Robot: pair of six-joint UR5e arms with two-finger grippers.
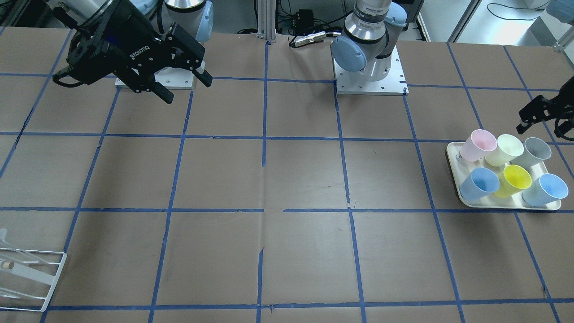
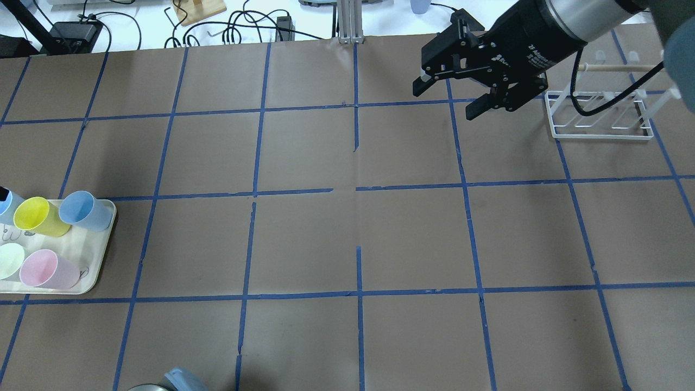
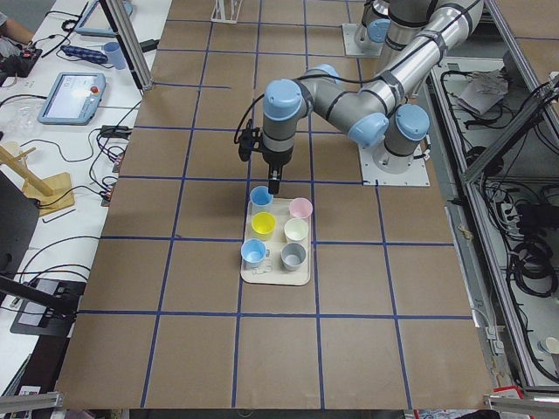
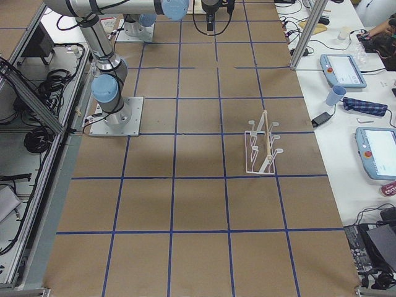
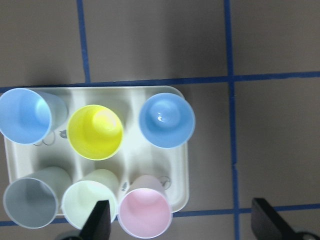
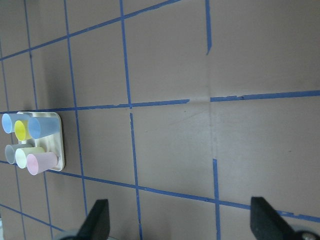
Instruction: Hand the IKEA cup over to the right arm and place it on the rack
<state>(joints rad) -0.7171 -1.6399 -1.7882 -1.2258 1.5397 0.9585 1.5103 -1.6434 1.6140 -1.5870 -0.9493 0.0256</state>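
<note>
The pale grey IKEA cup stands upright in a corner of a cream tray, next to a pale green cup; the left wrist view shows it at lower left. My left gripper hangs above the tray's edge near the pink cup, open and empty. My right gripper is open and empty, held in the air on the far side of the table, well away from the white wire rack. The rack holds nothing.
The tray also holds a pink cup, a pale green cup, a yellow cup and two light-blue cups. The arm bases stand at the table's robot side. Brown paper with blue tape lines covers the table.
</note>
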